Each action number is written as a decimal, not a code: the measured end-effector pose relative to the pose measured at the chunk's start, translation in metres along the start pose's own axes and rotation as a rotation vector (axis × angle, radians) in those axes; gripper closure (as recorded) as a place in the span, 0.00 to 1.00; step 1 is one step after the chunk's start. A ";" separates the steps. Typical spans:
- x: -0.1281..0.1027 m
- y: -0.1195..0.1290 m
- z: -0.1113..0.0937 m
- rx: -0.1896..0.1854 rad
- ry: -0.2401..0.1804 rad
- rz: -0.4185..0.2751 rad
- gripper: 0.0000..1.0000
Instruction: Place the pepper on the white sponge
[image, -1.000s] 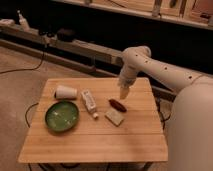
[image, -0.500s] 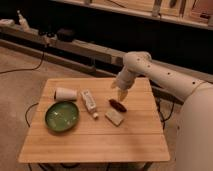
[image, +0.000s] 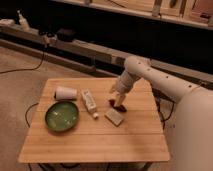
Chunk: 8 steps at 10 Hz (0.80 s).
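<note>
A green plate (image: 62, 116) sat near the wooden table's (image: 95, 142) left edge, then a tipped white cup (image: 66, 93) and a white tube-shaped bottle (image: 89, 101), label unreadable. The white sponge (image: 114, 117) lay just in front of the pepper (image: 121, 107). The gripper (image: 116, 100) hung above the pepper, partly open and empty. Open boards ran along the front edge.

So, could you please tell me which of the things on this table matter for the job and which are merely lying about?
Job: small dark red pepper; flat off-white square sponge; the pincer, still above the pepper.
Lying about: white cup on its side; white tube-shaped bottle; round green bowl.
</note>
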 end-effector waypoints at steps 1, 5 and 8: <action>0.006 -0.001 0.009 -0.010 -0.022 0.026 0.38; 0.037 -0.009 0.023 -0.009 -0.002 0.087 0.38; 0.043 -0.014 0.031 -0.006 0.023 0.106 0.38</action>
